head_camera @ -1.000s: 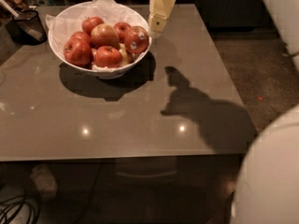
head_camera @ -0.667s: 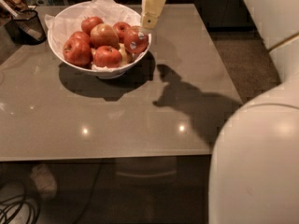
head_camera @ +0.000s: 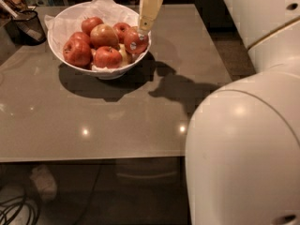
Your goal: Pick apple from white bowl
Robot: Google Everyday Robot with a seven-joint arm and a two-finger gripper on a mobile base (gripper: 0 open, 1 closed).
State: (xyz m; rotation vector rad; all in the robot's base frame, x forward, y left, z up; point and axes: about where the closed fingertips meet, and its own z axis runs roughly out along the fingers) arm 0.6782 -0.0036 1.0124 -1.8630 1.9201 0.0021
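The white bowl (head_camera: 70, 62) stands at the table's far left, lined with crinkled white paper and holding several apples. A deep-red apple with small pale stickers (head_camera: 135, 42) lies at the bowl's right rim. A larger yellowish-red apple (head_camera: 104, 35) sits in the middle, with plain red apples around it. My gripper (head_camera: 142, 31) comes down from above with its cream finger tip right at the top of the stickered apple.
A small dark mesh cup (head_camera: 27, 26) stands left of the bowl at the table's far left edge. The grey tabletop (head_camera: 117, 125) stretches toward me. My white arm body (head_camera: 248, 139) fills the right foreground. Cables lie on the floor at lower left.
The gripper has moved left and down, from above the bowl's right rim to the top of the stickered apple. My arm has closed in on the bowl.
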